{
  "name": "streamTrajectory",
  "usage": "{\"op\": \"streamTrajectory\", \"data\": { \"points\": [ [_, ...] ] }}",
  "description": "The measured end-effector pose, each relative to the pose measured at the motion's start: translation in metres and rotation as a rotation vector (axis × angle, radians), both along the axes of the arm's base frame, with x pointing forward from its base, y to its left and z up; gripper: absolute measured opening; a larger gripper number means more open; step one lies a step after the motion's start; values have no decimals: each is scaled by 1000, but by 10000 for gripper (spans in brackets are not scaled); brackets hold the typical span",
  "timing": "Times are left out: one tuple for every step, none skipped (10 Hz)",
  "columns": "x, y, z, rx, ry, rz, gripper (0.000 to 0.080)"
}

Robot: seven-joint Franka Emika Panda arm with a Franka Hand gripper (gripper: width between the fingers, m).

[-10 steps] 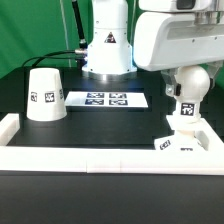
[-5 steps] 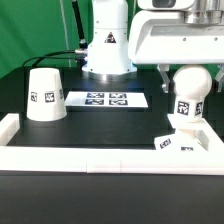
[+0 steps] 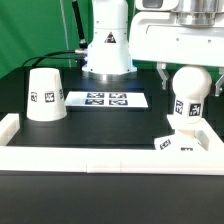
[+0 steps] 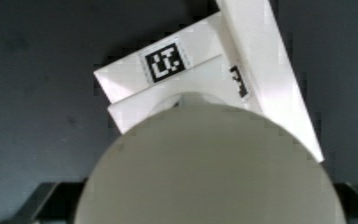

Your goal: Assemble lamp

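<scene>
The ball-shaped bulb (image 3: 190, 88) stands upright on its stem on the small square base (image 3: 185, 143), at the exterior view's right next to the white wall. My gripper (image 3: 190, 76) hangs over the bulb's top, its jaws closed on the ball with one finger on each side. In the wrist view the bulb (image 4: 202, 165) fills the middle between the dark fingers, with the tagged base (image 4: 158, 85) beneath it. The tapered shade (image 3: 44, 95) stands mouth down at the exterior view's left, far from the gripper.
The marker board (image 3: 108, 99) lies flat in the middle at the back. The robot's white pedestal (image 3: 107, 45) stands behind it. A low white wall (image 3: 90, 158) runs along the front and sides of the black table; it also shows in the wrist view (image 4: 265, 60).
My gripper has stayed over the bulb, which now shows whole and stays standing on the base. The shade has not moved.
</scene>
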State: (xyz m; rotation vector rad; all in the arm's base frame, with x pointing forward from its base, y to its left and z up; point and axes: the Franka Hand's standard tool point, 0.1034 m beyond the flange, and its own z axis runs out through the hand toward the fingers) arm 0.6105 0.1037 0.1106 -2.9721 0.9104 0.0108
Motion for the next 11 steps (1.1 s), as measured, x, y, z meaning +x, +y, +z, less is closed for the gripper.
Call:
{"op": "streamTrajectory", "data": {
  "points": [
    [0,0,0,6,3,-64,579],
    [0,0,0,10,5,-106,579],
    [0,0,0,13,9,-185,579],
    [0,1,0,16,12,-246,579],
    [0,2,0,22,15,-284,579],
    [0,2,0,25,18,-340,579],
    [0,3,0,29,20,-358,645],
    [0,4,0,33,21,-358,645],
    [0,4,0,33,20,-349,688],
    [-1,4,0,32,17,-278,688],
    [-1,5,0,32,16,-249,697]
  ]
}}
